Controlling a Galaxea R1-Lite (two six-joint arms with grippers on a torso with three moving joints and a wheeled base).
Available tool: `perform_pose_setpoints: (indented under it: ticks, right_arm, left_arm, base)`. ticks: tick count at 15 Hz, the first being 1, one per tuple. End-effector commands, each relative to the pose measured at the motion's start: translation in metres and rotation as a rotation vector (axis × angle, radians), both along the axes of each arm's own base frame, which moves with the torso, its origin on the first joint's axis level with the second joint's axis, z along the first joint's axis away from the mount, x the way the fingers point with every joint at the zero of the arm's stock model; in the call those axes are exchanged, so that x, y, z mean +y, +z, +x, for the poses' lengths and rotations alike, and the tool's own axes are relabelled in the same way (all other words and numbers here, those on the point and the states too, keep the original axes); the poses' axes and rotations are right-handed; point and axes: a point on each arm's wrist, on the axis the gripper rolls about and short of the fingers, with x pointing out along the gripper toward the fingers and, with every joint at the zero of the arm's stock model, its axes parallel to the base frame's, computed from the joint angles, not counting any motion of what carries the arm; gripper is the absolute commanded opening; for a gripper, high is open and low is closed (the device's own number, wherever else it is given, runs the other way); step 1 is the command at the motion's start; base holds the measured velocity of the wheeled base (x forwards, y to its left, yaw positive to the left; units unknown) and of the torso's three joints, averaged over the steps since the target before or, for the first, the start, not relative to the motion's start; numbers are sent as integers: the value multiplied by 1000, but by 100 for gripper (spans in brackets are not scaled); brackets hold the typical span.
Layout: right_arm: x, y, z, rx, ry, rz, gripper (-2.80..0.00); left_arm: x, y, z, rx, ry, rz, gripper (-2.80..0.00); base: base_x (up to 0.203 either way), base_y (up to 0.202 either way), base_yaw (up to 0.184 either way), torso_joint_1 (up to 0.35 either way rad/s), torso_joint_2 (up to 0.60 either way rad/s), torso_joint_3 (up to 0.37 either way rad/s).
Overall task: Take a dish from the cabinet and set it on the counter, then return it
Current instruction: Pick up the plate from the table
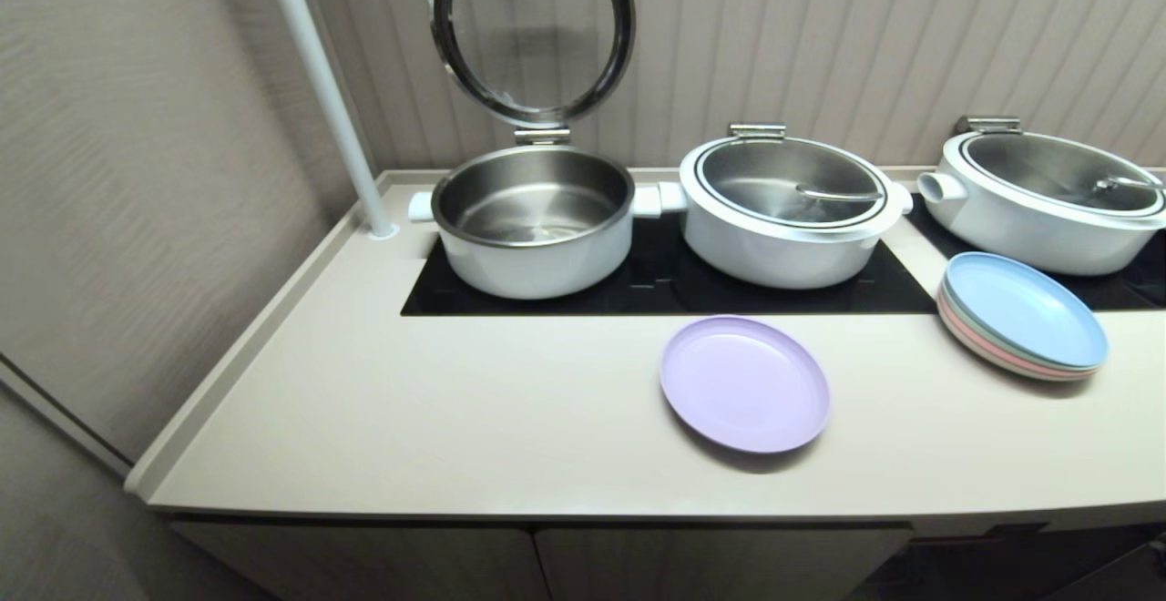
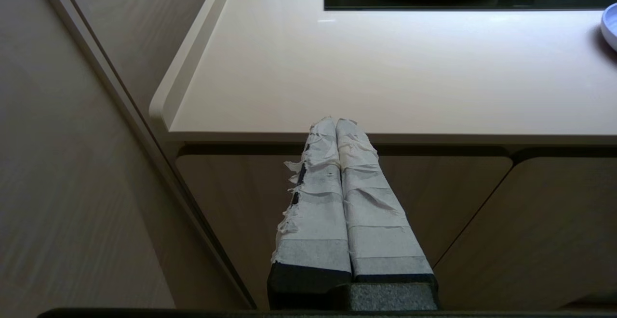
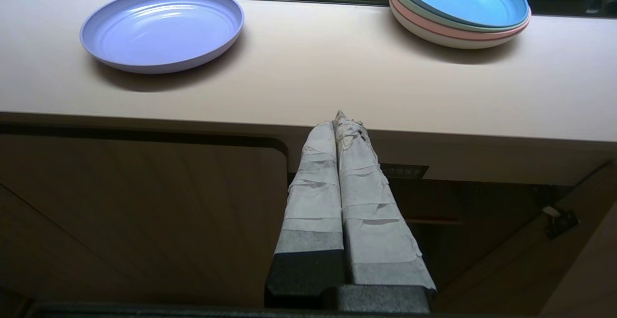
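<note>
The lavender dish (image 1: pixel 744 382) lies flat on the cream counter (image 1: pixel 455 401), just in front of the black cooktop; the right wrist view shows the dish (image 3: pixel 162 28) too. The cabinet (image 3: pixel 144 212) sits under the counter, its right door swung open on a dark inside (image 3: pixel 482 212) with a small black label (image 3: pixel 405 170). My right gripper (image 3: pixel 340 118) hangs shut and empty in front of the cabinet, below the counter's edge. My left gripper (image 2: pixel 336 121) is shut and empty too, before the closed left doors (image 2: pixel 241 202). Neither gripper appears in the head view.
A stack of blue, green and pink plates (image 1: pixel 1022 314) stands at the counter's right. Three white pots (image 1: pixel 533 219) (image 1: pixel 785 208) (image 1: pixel 1048 196) sit on the cooktop, the left one with its lid raised. A white pole (image 1: pixel 323 91) rises at the back left, by the wall.
</note>
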Motion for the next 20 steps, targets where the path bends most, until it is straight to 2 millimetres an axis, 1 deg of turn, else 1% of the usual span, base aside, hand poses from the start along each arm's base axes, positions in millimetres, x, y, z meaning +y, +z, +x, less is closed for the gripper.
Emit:
perform_pose_setpoints:
  ticks: [1,4,7,9,11,13,15,18,20]
  right_arm:
    - [0,0,0,2,-1,16,-280]
    - [0,0,0,1,-2,13,-280]
    - [0,5,6,63,-21,6,-280]
    - [-1,16,13,104,-27,5,-280]
    - [-1,30,25,143,-26,6,-280]
    - [0,52,41,182,-23,12,-280]
    - [0,79,66,226,-15,16,-280]
    - [0,110,113,295,29,28,-280]
    - [0,126,147,326,54,32,-280]
  left_arm:
    - [0,0,0,0,0,-1,-280]
    - [0,0,0,0,0,-1,-280]
    - [0,0,0,0,0,-1,-280]
    - [0,0,0,0,0,-1,-280]
    - [0,0,0,0,0,-1,-280]
    - [0,0,0,0,0,-1,-280]
    - [0,0,0,0,0,-1,-280]
    - [0,0,0,0,0,-1,-280]
    - [0,0,0,0,0,-1,-280]
  base:
    - [0,0,0,0,0,0]
    - [0,0,0,0,0,0]
    - [0,0,0,0,0,0]
    - [0,0,0,0,0,0]
    - [0,0,0,0,0,0]
    - [0,0,0,0,0,0]
    - [0,0,0,0,0,0]
    - [0,0,0,0,0,0]
    - [0,0,0,0,0,0]
